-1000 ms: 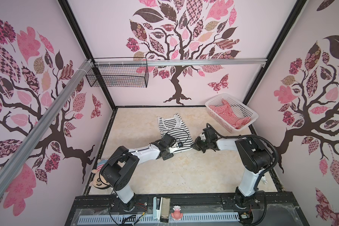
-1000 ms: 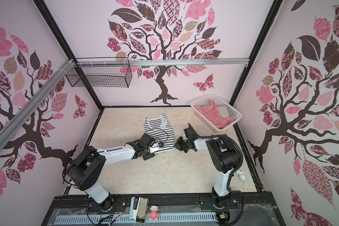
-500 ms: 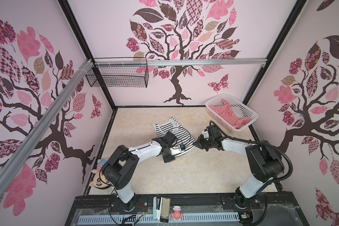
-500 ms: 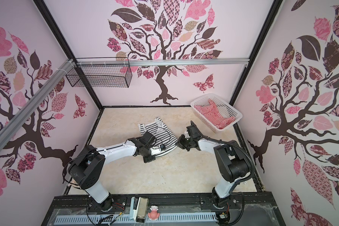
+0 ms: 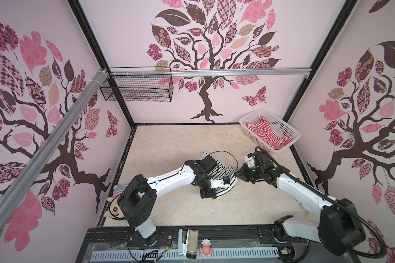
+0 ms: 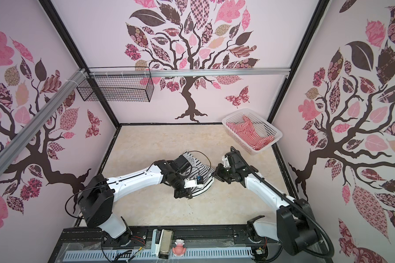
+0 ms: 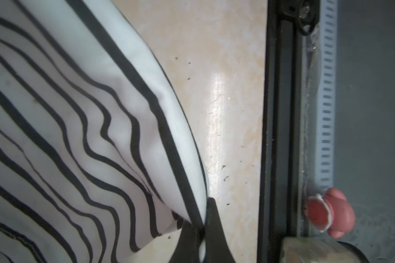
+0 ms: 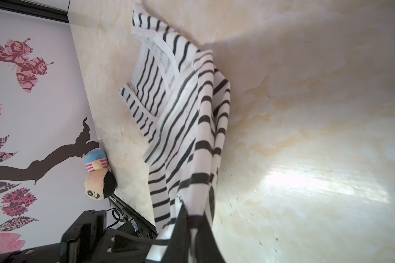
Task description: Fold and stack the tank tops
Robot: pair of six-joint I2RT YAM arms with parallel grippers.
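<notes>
Black-and-white tank top sits near the middle of the bench. Its strap end rests on the surface toward the back wall, and its lower part is lifted and bunched between my two tools.

My left tool is pinched tight on the hem. In the left wrist view the dark-edged hem runs straight down into the narrow gap between the fingers, and the striped cloth billows away from there in loose waves above the bench.

My right tool is clamped on the same top. In the right wrist view a gathered fold of striped fabric comes out from between its fingers and stretches away to the straps lying on the bench. In both top views the two tools are close together, the left at the near edge of the cloth and the right at its right edge.

Red-and-white tank top lies crumpled in the white basket at the far right corner of the bench, well apart from both tools. A plush doll lies at the left edge of the bench beside my left arm's base. A pink figurine stands on the front rail.
</notes>
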